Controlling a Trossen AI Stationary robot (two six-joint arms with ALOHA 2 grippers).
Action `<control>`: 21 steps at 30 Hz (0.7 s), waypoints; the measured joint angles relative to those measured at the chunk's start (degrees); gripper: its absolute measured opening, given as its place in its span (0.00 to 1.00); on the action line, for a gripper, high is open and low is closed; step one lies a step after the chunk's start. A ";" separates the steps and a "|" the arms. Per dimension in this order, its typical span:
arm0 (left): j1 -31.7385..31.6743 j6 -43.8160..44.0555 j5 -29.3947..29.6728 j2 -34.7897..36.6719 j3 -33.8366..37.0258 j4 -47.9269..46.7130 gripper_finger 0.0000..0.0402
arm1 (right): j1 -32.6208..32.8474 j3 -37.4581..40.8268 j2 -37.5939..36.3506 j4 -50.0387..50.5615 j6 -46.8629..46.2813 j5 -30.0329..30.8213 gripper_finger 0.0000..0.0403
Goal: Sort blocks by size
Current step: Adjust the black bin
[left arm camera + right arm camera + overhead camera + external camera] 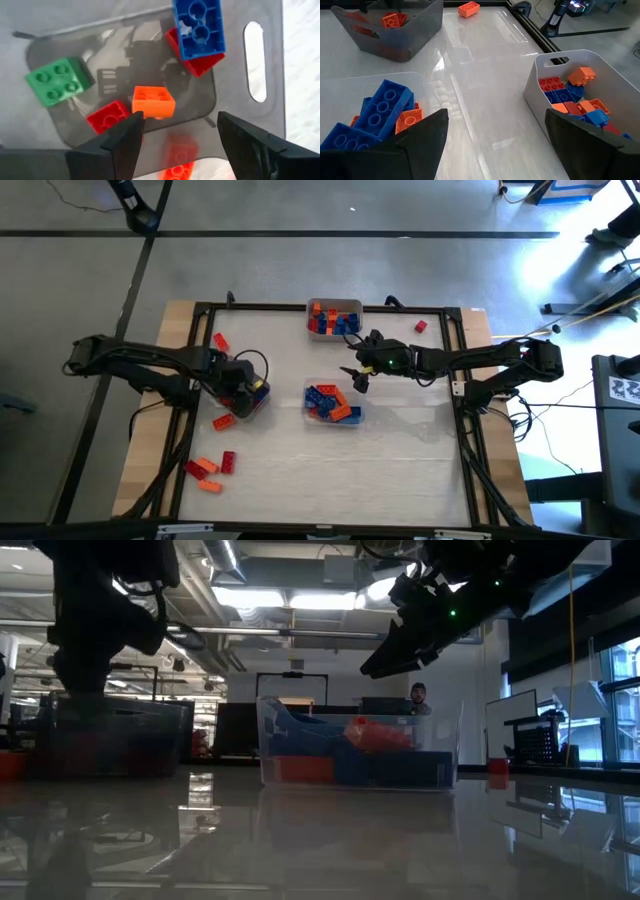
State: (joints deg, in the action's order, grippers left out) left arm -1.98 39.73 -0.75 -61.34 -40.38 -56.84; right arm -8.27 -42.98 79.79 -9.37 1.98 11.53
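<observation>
Over the left tray, I am hovering my left gripper released above light, stiff, slick blocks, best pinched across flat sides, while my right gripper is waiting unclenched.

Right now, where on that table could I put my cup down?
The near half of the white table is bare, right of the loose red and orange bricks. It is crowded farther back, around the three plastic trays and both grippers.

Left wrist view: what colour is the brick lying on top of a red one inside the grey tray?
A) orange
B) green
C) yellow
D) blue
D: the blue brick lies over the red brick in the grey tray, while the green brick lies apart on the tray floor.
</observation>
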 joint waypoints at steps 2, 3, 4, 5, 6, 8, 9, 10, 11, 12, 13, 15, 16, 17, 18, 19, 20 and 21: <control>0.00 0.39 -0.40 0.00 1.52 2.13 0.60 | 0.00 0.00 0.00 0.00 0.00 0.00 0.82; -0.02 0.38 -0.41 0.00 2.27 3.30 0.60 | 0.00 0.00 0.00 0.00 0.00 0.00 0.82; -0.02 0.39 -0.51 0.00 2.91 4.40 0.60 | 0.00 0.00 0.00 0.00 0.00 0.00 0.82; -0.04 0.38 -0.50 0.00 3.46 5.69 0.60 | 0.00 0.00 0.00 0.02 0.00 0.00 0.82; -0.04 0.26 -0.48 0.03 3.89 7.41 0.60 | 0.00 0.00 0.00 0.01 0.01 0.00 0.82; -0.04 -0.28 -0.55 0.05 4.83 10.54 0.60 | 0.00 0.00 0.00 0.00 0.02 0.00 0.82; -0.07 -0.89 -0.54 -0.01 5.42 11.60 0.60 | 0.00 0.00 0.00 0.00 0.02 0.00 0.82; -0.32 -1.19 -0.40 -0.02 5.94 12.86 0.60 | 0.00 0.00 0.00 0.00 0.02 0.00 0.82; -0.76 -1.45 -0.08 0.00 6.44 14.73 0.60 | 0.00 0.00 0.00 0.00 0.02 0.00 0.82; -1.33 -1.82 0.10 0.00 7.01 16.65 0.60 | 0.00 0.00 0.00 0.00 0.02 0.00 0.82; -1.90 -2.46 0.31 0.00 7.52 18.06 0.60 | 0.01 0.00 0.00 0.00 0.02 0.00 0.82; -2.88 -3.02 0.54 -0.02 8.36 20.98 0.60 | 0.00 0.00 0.00 0.00 -0.01 0.00 0.82; -3.34 -3.70 0.54 -0.02 8.55 23.14 0.60 | 0.00 0.00 0.00 0.00 -0.02 0.00 0.82; -3.71 -4.19 0.54 -0.02 8.68 24.98 0.60 | 0.00 0.00 0.00 0.02 -0.02 0.00 0.82; -4.18 -4.48 0.57 -0.01 8.95 26.60 0.60 | 0.00 0.00 0.00 0.01 -0.02 -0.01 0.82; -4.59 -5.00 1.02 -0.02 9.09 27.92 0.60 | 0.00 0.00 0.00 0.00 -0.02 0.00 0.82; -4.98 -5.64 2.02 -0.03 9.11 29.24 0.60 | 0.00 0.00 0.00 0.04 -0.02 0.00 0.82; -5.29 -5.89 3.52 -0.07 9.09 30.68 0.60 | 0.00 0.00 0.00 0.02 -0.04 0.00 0.82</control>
State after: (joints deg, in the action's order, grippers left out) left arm -7.27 33.83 2.77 -61.41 -31.29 -26.15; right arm -8.27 -42.98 79.79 -9.34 1.93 11.53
